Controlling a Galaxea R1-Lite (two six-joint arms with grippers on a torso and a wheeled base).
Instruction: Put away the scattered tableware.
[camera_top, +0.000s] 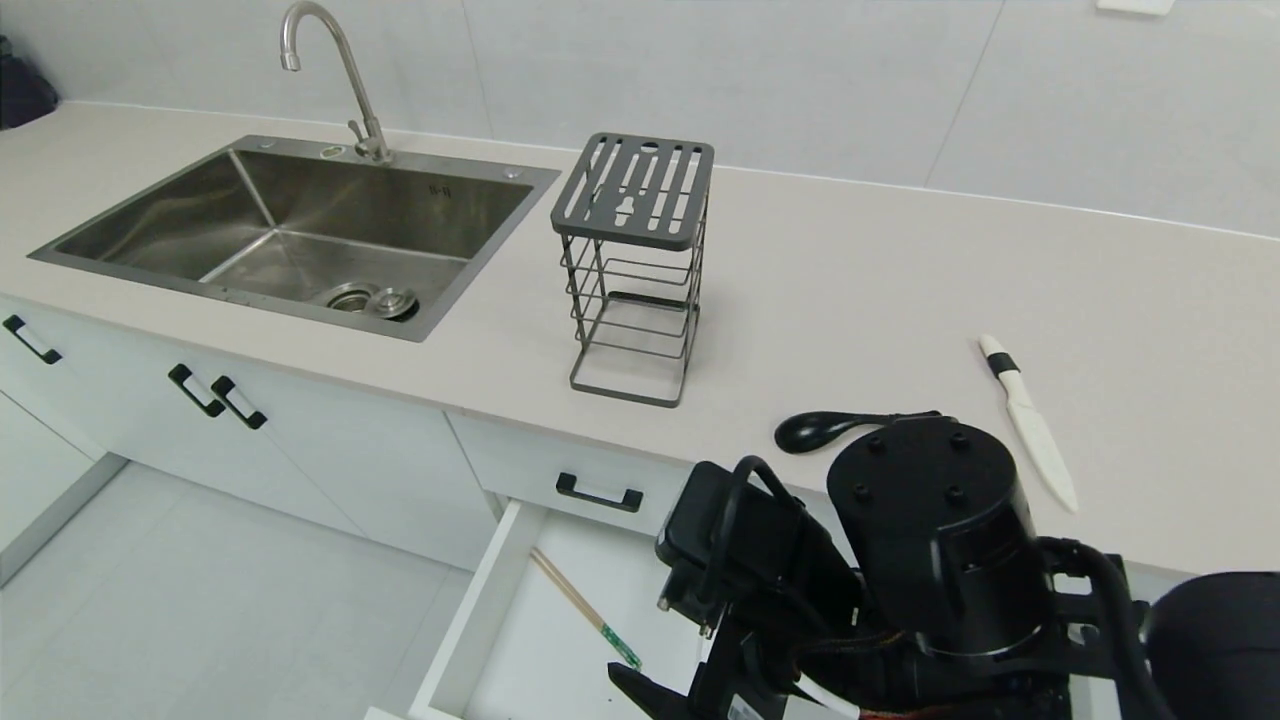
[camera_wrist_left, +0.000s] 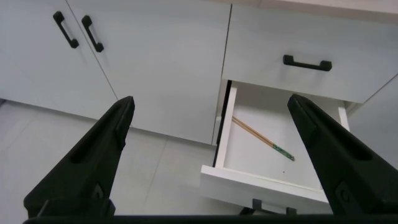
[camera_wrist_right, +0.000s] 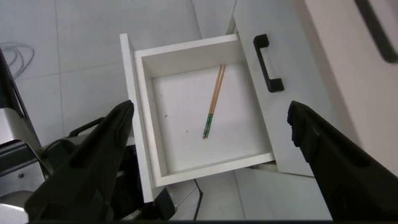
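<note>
Wooden chopsticks (camera_wrist_right: 213, 102) lie stowed in the drawer (camera_wrist_right: 180, 48), open for more; left gripper (camera_wrist_left: 210, 99) and right gripper (camera_wrist_right: 210, 104) hang, jaws wide, empty.

The spoon (camera_top: 805, 430) is losing its handle behind the right arm (camera_top: 930, 540); the drawer (camera_top: 480, 620) under the right gripper (camera_wrist_right: 209, 111) is running off the edge.

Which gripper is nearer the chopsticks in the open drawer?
Right. The right gripper hangs directly above the chopsticks; the left gripper sits out before the cabinets, off to the drawer's side.
</note>
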